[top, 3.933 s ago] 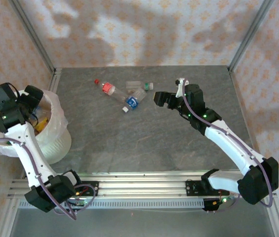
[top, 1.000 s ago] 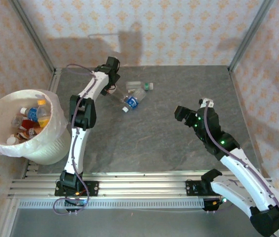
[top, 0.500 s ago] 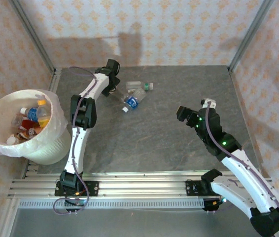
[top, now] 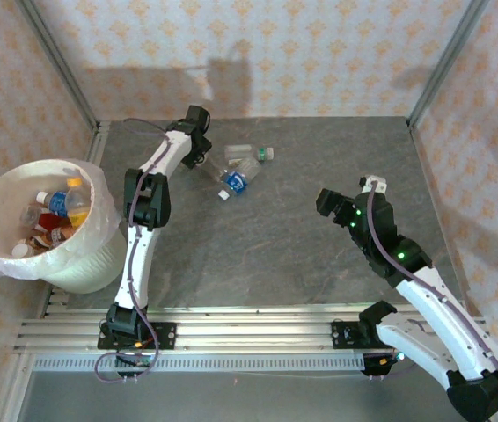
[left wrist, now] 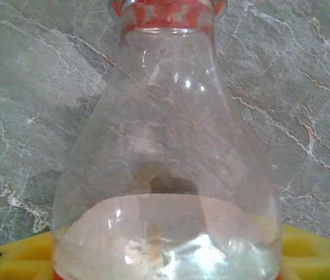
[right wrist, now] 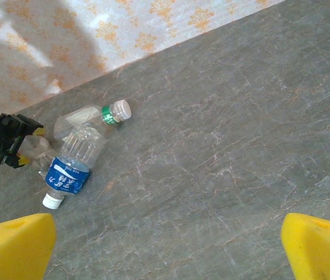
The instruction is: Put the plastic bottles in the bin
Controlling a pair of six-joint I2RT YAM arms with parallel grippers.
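Note:
My left gripper (top: 198, 156) reaches to the far side of the table and is shut on a clear plastic bottle (left wrist: 165, 146) with a red neck ring, which lies on the grey stone top. Its yellow fingers (left wrist: 19, 259) show at the bottom edge on both sides of the bottle. Just right of it lie a blue-labelled bottle (top: 236, 182) (right wrist: 69, 169) and a clear bottle with a green ring (top: 251, 154) (right wrist: 95, 116). The bin (top: 91, 259), lined in white, stands at the left with several bottles inside. My right gripper (top: 324, 200) (right wrist: 168, 251) hangs open over bare table at mid right.
Metal frame posts (top: 55, 61) and patterned walls (top: 319, 53) close in the table on three sides. The aluminium rail (top: 249, 334) with both arm bases runs along the near edge. Bare grey surface (top: 258, 255) lies between the bottles and the rail.
The left gripper's jaws have closed around the red-ringed bottle at the far side. The right arm has shifted only slightly.

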